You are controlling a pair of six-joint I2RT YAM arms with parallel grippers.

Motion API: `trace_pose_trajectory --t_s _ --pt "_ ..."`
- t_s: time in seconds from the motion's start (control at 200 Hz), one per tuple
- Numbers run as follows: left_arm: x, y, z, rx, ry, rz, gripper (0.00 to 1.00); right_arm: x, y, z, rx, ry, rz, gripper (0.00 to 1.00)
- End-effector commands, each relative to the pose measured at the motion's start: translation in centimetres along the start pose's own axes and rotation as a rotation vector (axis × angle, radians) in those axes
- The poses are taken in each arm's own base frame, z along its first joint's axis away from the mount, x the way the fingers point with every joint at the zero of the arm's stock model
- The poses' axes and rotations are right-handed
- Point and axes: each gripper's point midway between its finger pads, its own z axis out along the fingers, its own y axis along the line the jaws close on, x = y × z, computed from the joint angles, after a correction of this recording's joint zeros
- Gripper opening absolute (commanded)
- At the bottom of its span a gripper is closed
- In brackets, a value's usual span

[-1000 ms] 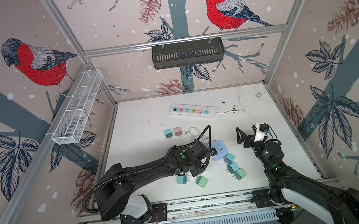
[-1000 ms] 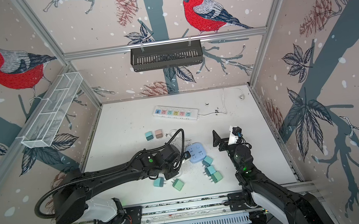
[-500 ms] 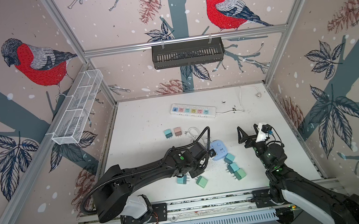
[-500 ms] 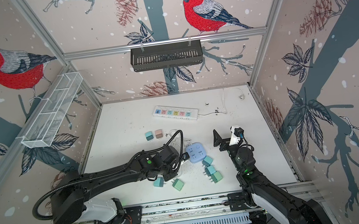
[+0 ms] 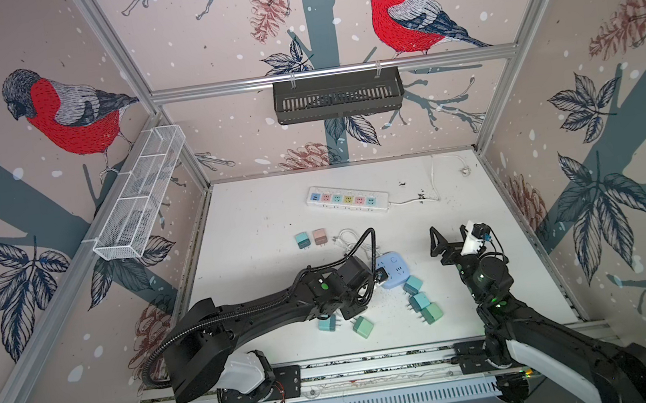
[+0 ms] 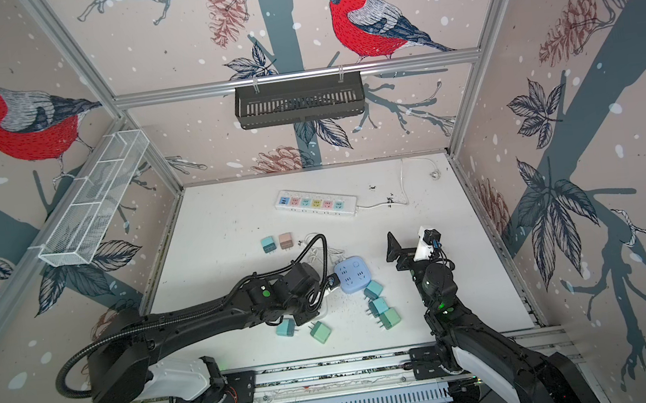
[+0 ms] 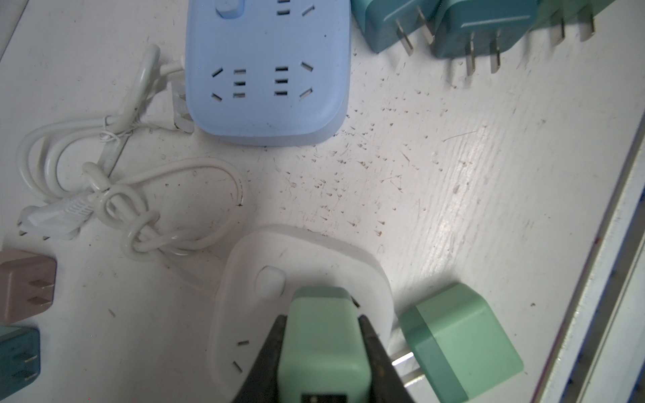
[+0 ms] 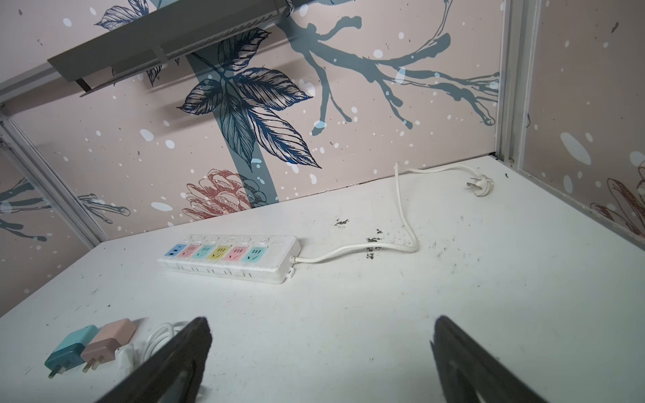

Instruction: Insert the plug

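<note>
Almost no change vs a second ago: the right arm's wrist has twisted a touch. The left arm (image 5: 263, 306) and all loose parts sit where they were.

Left side:
- The left gripper (image 7: 321, 319) is clenched on the light-green plug (image 7: 324, 349), one finger on each side face.
- The plug sits directly over the white socket block (image 7: 303, 258), just beside its round button (image 7: 270, 281). Its prongs are hidden, so I can't tell if they're seated.
- The block lies flat on the counter (image 7: 453, 174) near the front edge, mostly hidden under the arm in both top views.
- A loose green plug (image 7: 460, 342) lies on its side just beside the block, prongs pointing at it.
- A teal front plug (image 5: 328, 323) lies on the counter, partly under the arm.
- Farther back, a teal plug (image 5: 302, 240) and a pink plug (image 5: 320, 236) lie side by side, with the tied white cable (image 7: 104, 195) next to them.

Centre:
- The blue socket block (image 5: 393, 269) lies face up, near the white block but apart from it.
- To its right, three more plugs lie in a close row running toward the front: upper teal (image 5: 412, 285), middle teal (image 5: 420, 301), green end one (image 5: 432, 313).
- At the back, the power strip (image 5: 348, 199) with coloured sockets lies flat, its cord (image 5: 432, 181) trailing right.

Right side:
- The right gripper (image 8: 321, 324) is released, jaws spread wide with nothing between them.
- It is raised off the counter, well apart from the plugs, facing the back wall.
</note>
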Motion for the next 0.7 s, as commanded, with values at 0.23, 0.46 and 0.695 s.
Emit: trace_pose_trajectory --t_s 0.23,0.46,0.695 --pt "0.4 -0.7 0.1 0.038 0.005 0.017 0.00 -0.6 -0.9 0.4 0.061 -0.018 0.027 1.00" --pt "1.0 -0.8 1.0 0.051 0.053 0.029 0.00 -0.4 0.0 3.4 0.117 0.191 0.146 1.00" --pt "1.5 -0.8 1.4 0.054 0.086 0.031 0.00 -3.9 8.9 3.6 -0.199 0.358 0.522 1.00"
